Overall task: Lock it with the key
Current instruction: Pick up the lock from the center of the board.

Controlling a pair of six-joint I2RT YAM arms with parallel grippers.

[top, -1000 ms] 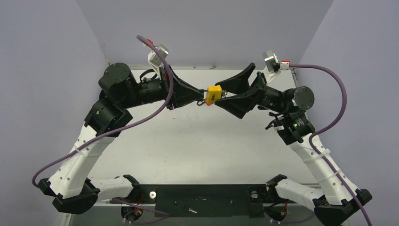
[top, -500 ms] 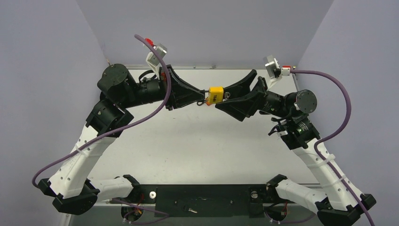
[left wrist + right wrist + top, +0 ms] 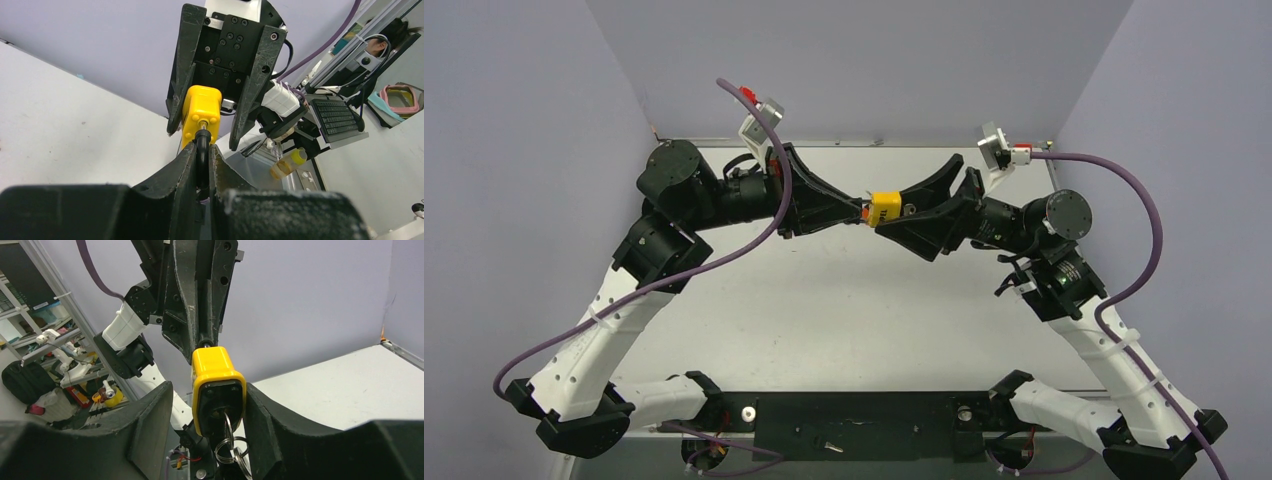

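A yellow padlock [image 3: 884, 207] hangs in mid-air above the far middle of the table. My left gripper [image 3: 861, 208] is shut on its black shackle [image 3: 202, 150]. A key [image 3: 226, 427] sits in the keyhole on the padlock's underside [image 3: 218, 407], and its metal rings [image 3: 231, 450] dangle below. My right gripper [image 3: 207, 390] is open and straddles the padlock body. Its right finger [image 3: 257, 415] is at the padlock's side, and its left finger [image 3: 155, 415] stands apart from it.
The white table [image 3: 844, 300] lies below both arms, with grey walls close on three sides. Purple cables [image 3: 1124, 180] loop off both wrists. A black base bar [image 3: 854, 420] runs along the near edge.
My right gripper has moved left, so its open fingers now reach around the padlock body. The padlock has dropped slightly and turned more level. My left gripper keeps hold of the shackle.
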